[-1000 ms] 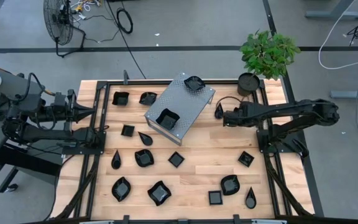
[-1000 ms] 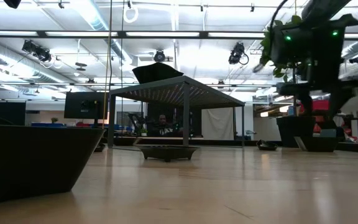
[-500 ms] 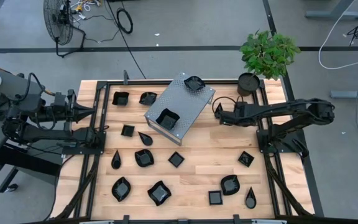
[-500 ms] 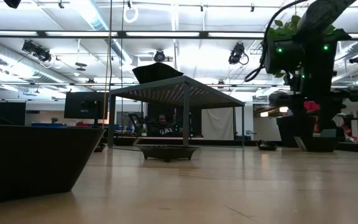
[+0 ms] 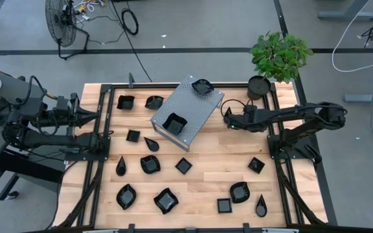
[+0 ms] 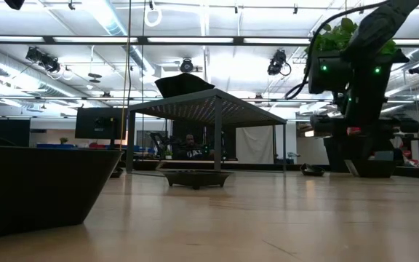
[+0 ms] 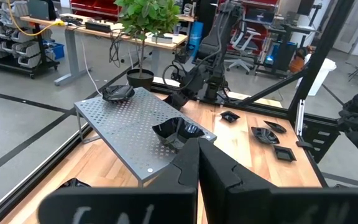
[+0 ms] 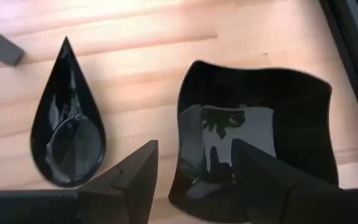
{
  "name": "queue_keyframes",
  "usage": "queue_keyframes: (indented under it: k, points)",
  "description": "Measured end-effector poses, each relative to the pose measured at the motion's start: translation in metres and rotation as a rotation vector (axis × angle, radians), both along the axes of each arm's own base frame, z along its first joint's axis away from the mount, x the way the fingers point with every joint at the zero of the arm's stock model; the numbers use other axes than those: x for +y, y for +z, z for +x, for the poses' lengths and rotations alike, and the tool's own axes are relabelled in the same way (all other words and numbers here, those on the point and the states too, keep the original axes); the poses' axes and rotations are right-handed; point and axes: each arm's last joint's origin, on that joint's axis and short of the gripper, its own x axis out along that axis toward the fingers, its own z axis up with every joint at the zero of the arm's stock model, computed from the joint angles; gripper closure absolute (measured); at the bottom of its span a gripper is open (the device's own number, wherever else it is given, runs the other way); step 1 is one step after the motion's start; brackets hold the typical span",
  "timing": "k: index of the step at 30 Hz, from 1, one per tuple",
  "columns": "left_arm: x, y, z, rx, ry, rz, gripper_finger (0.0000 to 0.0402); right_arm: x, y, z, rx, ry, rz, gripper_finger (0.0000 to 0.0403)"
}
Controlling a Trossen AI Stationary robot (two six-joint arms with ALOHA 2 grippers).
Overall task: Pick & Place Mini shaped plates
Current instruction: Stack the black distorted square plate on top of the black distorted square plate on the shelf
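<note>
2 arms in play. Right pincer (image 5: pixel 226 119) is hovering off the right end of the grey metal box (image 5: pixel 188 109), toward the counter's (image 5: pixel 212 169) far right corner, fingers half open and gripping nothing. Its wrist view is showing a teardrop plate (image 8: pixel 68 118) and a wavy-rimmed square plate (image 8: pixel 258 134) lying side by side, apart, right under the fingertips (image 8: pixel 143 163). Left pincer (image 5: pixel 97 116) is waiting at the left edge, pressed together, empty. 2 mini plates are sitting on the box: one (image 5: pixel 202 86) at its far corner, one (image 5: pixel 173 123) at its near end. Remaining mini shaped plates (image 5: pixel 166 200) are lying scattered over the counter, mostly toward the near edge.
</note>
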Motion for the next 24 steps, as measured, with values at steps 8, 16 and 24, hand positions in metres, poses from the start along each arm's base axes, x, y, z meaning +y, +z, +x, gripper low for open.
queue_keyframes:
  k: [8, 16, 24]
  points:
    - [0.000, 0.000, 0.000, 0.000, 0.000, 0.000, 0.0396, -0.008, -0.012, 0.003, 0.029, -0.035, 0.006, 0.0197]
    - [0.000, 0.000, 0.000, 0.000, 0.000, 0.000, 0.0396, -0.010, -0.014, 0.006, 0.013, -0.037, 0.003, 0.0257]
    - [0.000, 0.000, 0.000, 0.000, 0.000, 0.000, 0.0396, -0.009, -0.014, 0.006, 0.004, -0.040, 0.012, 0.0349]
